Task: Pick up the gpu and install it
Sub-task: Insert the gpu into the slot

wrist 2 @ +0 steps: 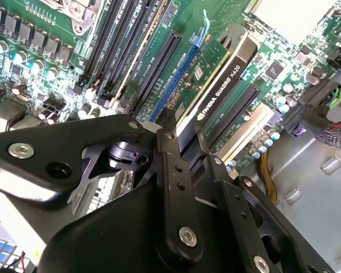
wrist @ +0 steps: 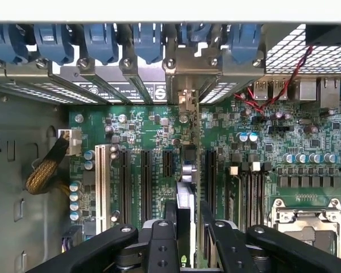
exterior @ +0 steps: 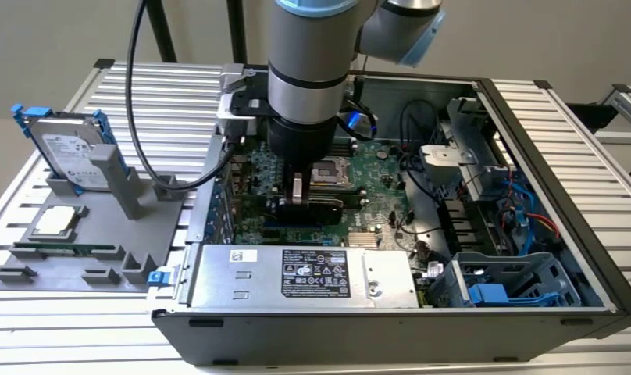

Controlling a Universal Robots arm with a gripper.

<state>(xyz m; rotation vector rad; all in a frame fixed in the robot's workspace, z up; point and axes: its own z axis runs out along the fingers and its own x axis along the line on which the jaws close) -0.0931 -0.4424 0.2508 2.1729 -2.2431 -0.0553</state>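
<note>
The tool [wrist: 187,227] is clenched on the gpu [wrist: 184,199], pinching the card's upper edge between its fingers [wrist 2: 176,187] while the card stands on edge among the slots [wrist: 145,176] of the motherboard [exterior: 383,168], inside the open case [exterior: 565,195] on the bench [exterior: 565,101].

In the second wrist view the gpu's black cooler face [wrist 2: 219,94] runs alongside the blue slot [wrist 2: 173,82], so its long axis lies parallel to the slot rows. In the first wrist view that axis points toward the bracket openings [wrist: 184,77] at the case wall, with the card's metal end [wrist: 184,99] nearest them.

Risks, as I judge them: whether the edge connector is over its slot or just beside it cannot be told, and pressing down off-line would bend the card or scrape the board. A slight tilt in the grip would seat one end first. The bracket end could also catch on the case wall instead of sliding into its opening.
</note>
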